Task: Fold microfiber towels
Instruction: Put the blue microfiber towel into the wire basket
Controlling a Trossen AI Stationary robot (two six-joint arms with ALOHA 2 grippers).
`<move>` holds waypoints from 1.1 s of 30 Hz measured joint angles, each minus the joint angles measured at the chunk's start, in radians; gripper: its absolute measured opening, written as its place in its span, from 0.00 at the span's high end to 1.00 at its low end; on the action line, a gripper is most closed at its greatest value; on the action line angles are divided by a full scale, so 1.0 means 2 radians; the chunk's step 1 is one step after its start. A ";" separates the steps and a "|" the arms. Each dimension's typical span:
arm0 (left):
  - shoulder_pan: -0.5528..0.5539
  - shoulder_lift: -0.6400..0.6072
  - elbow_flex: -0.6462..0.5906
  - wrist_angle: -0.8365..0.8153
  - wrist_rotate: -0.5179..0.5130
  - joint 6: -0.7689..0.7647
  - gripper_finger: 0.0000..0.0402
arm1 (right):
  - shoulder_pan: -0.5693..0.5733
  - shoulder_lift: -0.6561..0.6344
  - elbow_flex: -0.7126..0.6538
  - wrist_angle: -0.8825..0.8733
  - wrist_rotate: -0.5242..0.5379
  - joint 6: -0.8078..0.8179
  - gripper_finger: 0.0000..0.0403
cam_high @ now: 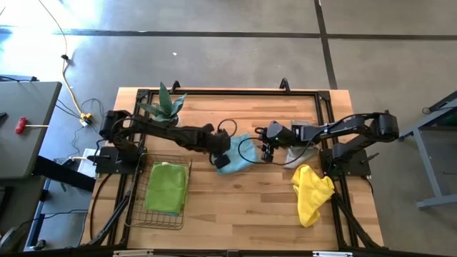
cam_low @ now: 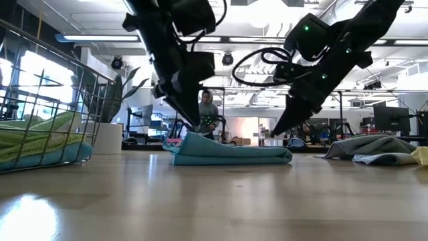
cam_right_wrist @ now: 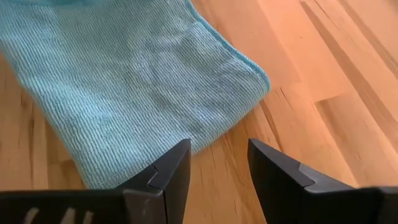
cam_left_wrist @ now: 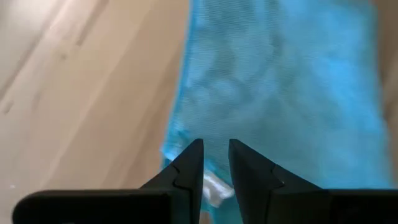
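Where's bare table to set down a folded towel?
Free: front strip between the wire basket and yellow towel; also the far edge right of the plant. Crowded: middle, both grippers around the teal towel.
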State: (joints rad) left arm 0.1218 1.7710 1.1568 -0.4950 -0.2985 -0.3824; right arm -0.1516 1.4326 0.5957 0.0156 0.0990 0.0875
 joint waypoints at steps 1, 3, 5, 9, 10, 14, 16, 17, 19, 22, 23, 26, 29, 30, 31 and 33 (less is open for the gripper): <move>0.004 0.000 0.000 0.000 0.000 0.000 0.82 | 0.000 0.000 0.000 0.000 0.000 0.000 0.62; 0.009 0.000 0.000 -0.001 0.002 0.000 0.79 | 0.000 0.000 0.000 -0.001 0.000 0.000 0.62; 0.011 0.000 0.000 -0.004 0.003 0.000 0.74 | 0.000 0.000 0.000 -0.002 0.000 -0.008 0.62; 0.011 0.000 0.000 -0.009 0.004 -0.004 0.64 | 0.000 0.000 0.000 0.001 0.000 -0.004 0.62; 0.011 0.000 0.000 -0.012 0.004 -0.014 0.61 | 0.000 0.000 0.000 0.001 0.000 0.002 0.62; 0.012 0.000 0.000 -0.048 0.003 -0.072 0.52 | 0.000 0.000 0.000 0.001 0.000 0.040 0.62; 0.014 0.000 0.000 -0.072 -0.001 -0.109 0.50 | 0.000 0.000 0.000 0.001 0.000 0.048 0.62; 0.016 0.000 0.000 -0.079 -0.002 -0.130 0.49 | 0.000 0.000 0.000 0.001 0.000 0.047 0.62; 0.018 0.000 0.000 -0.089 -0.001 -0.161 0.48 | 0.000 0.000 0.000 0.001 0.000 0.045 0.62; 0.018 0.000 0.000 -0.091 0.000 -0.187 0.48 | 0.000 0.000 0.000 0.001 0.000 0.045 0.62; 0.018 0.000 0.000 -0.091 0.001 -0.195 0.48 | 0.000 0.000 0.000 0.001 0.000 0.045 0.62; 0.017 0.000 0.000 -0.091 0.021 -0.210 0.48 | 0.000 0.000 0.000 0.001 0.000 0.044 0.62; 0.018 0.000 0.000 -0.085 0.039 -0.218 0.48 | 0.000 0.000 0.000 0.001 0.000 0.044 0.62; 0.018 0.000 0.000 -0.079 0.045 -0.218 0.48 | 0.000 0.000 0.000 0.001 0.000 0.044 0.62; 0.018 0.000 0.000 -0.076 0.048 -0.216 0.48 | 0.000 0.000 0.000 0.001 0.000 0.044 0.62; 0.019 0.000 0.001 -0.085 0.041 -0.214 0.48 | 0.000 0.000 0.000 0.001 0.000 0.044 0.62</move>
State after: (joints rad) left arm 0.1599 1.7710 1.1580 -0.6646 -0.2156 -0.8108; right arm -0.1524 1.4334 0.5957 0.0185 0.0982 0.1761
